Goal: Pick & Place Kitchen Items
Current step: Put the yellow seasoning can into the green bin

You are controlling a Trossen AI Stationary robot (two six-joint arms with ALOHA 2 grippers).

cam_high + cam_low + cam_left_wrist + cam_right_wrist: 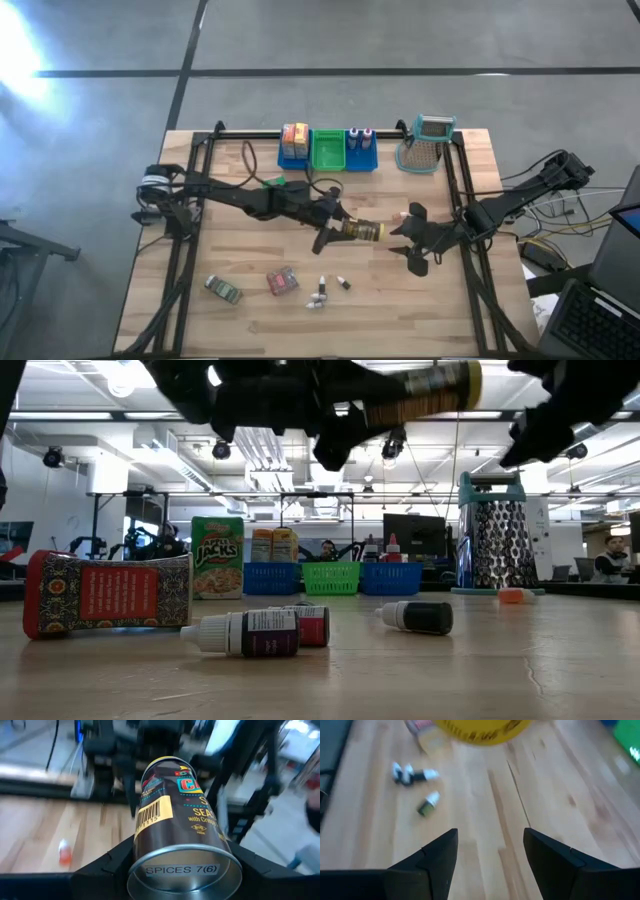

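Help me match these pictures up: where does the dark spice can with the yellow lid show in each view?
High view: spice can at table centre, held by the left gripper.
Low view: top edge, lying sideways above the small bottles.
Left wrist view: fills the centre, between that gripper's fingers.
Right wrist view: only its yellow lid, at the top edge.
Shared landmark: the small bottles on the wood, seen in the high, low and right wrist views.

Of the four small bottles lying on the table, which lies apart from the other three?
The dark green bottle, alone and nearest the right gripper. The other three bottles lie together.
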